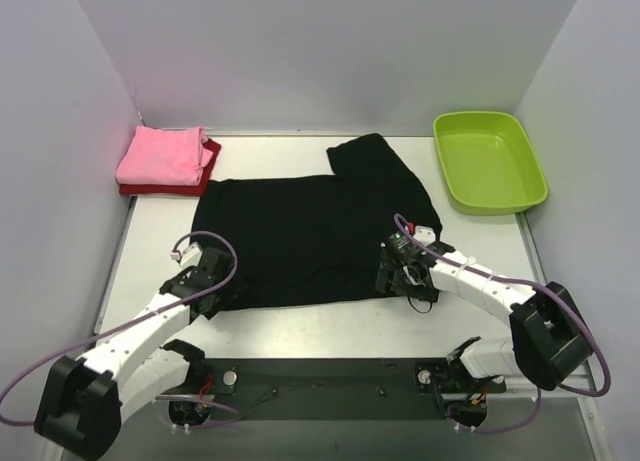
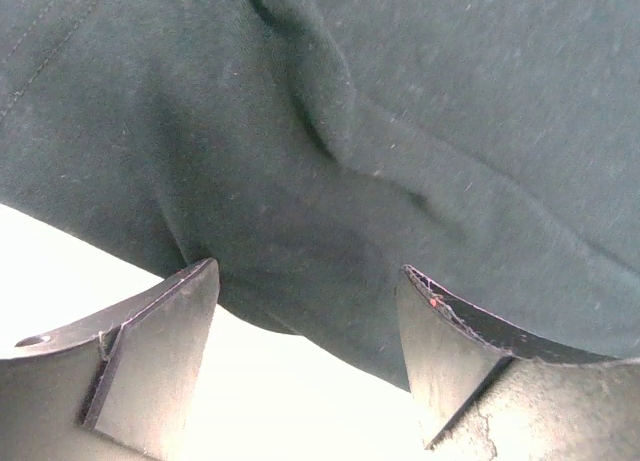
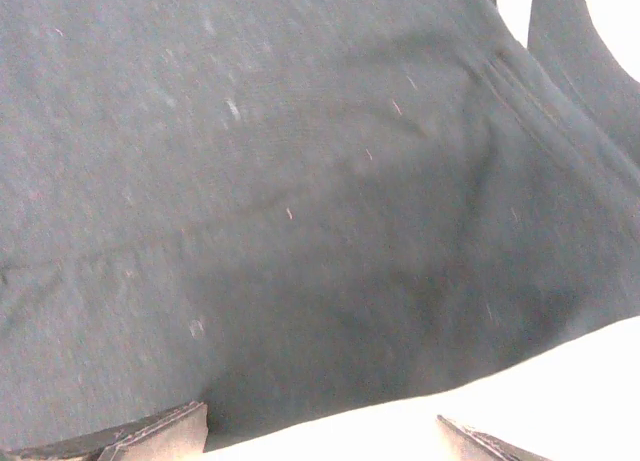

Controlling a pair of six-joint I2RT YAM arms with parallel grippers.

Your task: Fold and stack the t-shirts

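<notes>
The black t-shirt [image 1: 310,231] is seen laid out on the table [image 1: 350,326], its near hem just ahead of the left gripper [image 2: 305,281] and the right gripper [image 3: 320,421], both held wide open and empty. The pink t-shirt [image 1: 160,153] is stacked on the dark red t-shirt [image 1: 210,166], well beyond the left gripper.

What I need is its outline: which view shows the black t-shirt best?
Top external: nearly the whole black t-shirt lies spread there. Both wrist views show only close dark cloth at its near edge.
</notes>
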